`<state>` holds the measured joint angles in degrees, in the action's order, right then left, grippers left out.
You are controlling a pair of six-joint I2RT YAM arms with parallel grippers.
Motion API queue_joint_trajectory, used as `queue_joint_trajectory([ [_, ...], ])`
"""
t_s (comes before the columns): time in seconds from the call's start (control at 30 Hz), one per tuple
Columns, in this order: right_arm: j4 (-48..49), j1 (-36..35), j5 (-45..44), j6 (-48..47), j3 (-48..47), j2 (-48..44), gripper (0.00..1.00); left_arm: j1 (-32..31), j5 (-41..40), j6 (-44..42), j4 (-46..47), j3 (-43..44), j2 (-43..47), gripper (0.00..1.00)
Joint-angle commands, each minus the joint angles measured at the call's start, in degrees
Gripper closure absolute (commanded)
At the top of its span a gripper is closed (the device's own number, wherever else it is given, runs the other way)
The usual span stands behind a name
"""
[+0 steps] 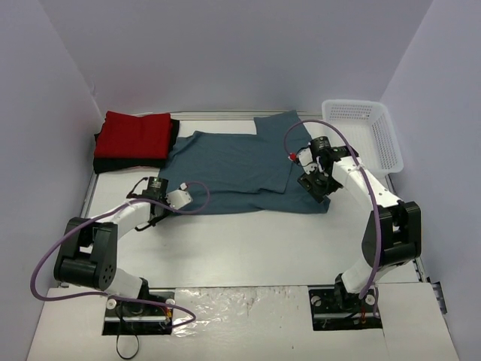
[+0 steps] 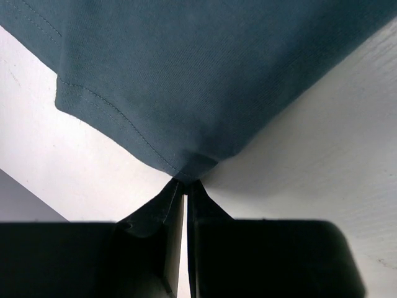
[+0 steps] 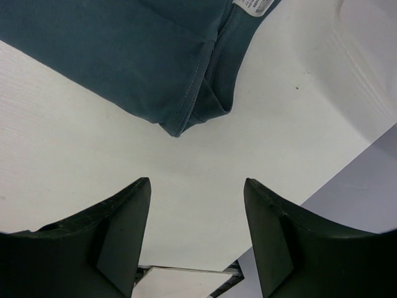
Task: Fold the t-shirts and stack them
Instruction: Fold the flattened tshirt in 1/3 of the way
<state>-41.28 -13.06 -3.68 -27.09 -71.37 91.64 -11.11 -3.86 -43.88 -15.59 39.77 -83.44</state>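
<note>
Pinching teal t-shirt (image 2: 186, 74) corner: left tool (image 2: 185, 184); right tool (image 3: 197, 192) half-open

Soft, even light is falling from overhead in the top view, leaving the white table (image 1: 248, 241) bright and the shadows on it faint; a glossy sheet (image 1: 240, 301) at the near edge is catching mild glare; in the left wrist view the teal t-shirt (image 2: 205, 74) is showing its weave sharply while the left gripper (image 2: 185, 184) is sinking into near-black; in the right wrist view the right gripper (image 3: 196, 183) is blurring slightly, close to the lens.
</note>
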Motion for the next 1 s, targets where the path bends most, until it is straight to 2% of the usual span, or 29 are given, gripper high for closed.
queue_joint_trajectory([
  [0.0, -1.18, 0.93, -0.62, -1.12, 2.20, -1.46, 0.42, 0.48, 2.54, 0.72, -1.81, 1.37, 0.29, 0.98],
  [0.43, 0.67, 2.86, 2.89, -4.37, 6.16, 4.25, 0.42, 0.57, 1.40, 2.74, -3.04, 1.80, 1.88, 0.97],
  [0.67, 2.34, 4.71, 3.07, -6.39, 4.41, 11.28, 0.43, 0.65, 0.87, 3.89, -3.47, 1.54, 2.14, 0.98],
  [0.8, 2.78, 6.29, 5.97, -7.18, 2.21, 14.97, 0.44, 0.57, 0.78, 4.24, -3.74, 1.36, 2.93, 0.97],
  [0.9, 2.96, 6.55, 6.85, -7.27, 1.06, 16.91, 0.59, 0.66, 0.69, 4.50, -3.83, 1.45, 3.28, 0.98],
  [0.93, 2.87, 6.56, 7.02, -7.36, 0.97, 17.34, 0.70, 0.66, 0.61, 4.68, -3.92, 1.36, 3.28, 0.98],
  [0.97, 2.96, 6.64, 7.02, -7.36, 0.89, 17.35, 0.87, 0.66, 0.52, 4.68, -3.92, 1.36, 3.20, 0.98],
])
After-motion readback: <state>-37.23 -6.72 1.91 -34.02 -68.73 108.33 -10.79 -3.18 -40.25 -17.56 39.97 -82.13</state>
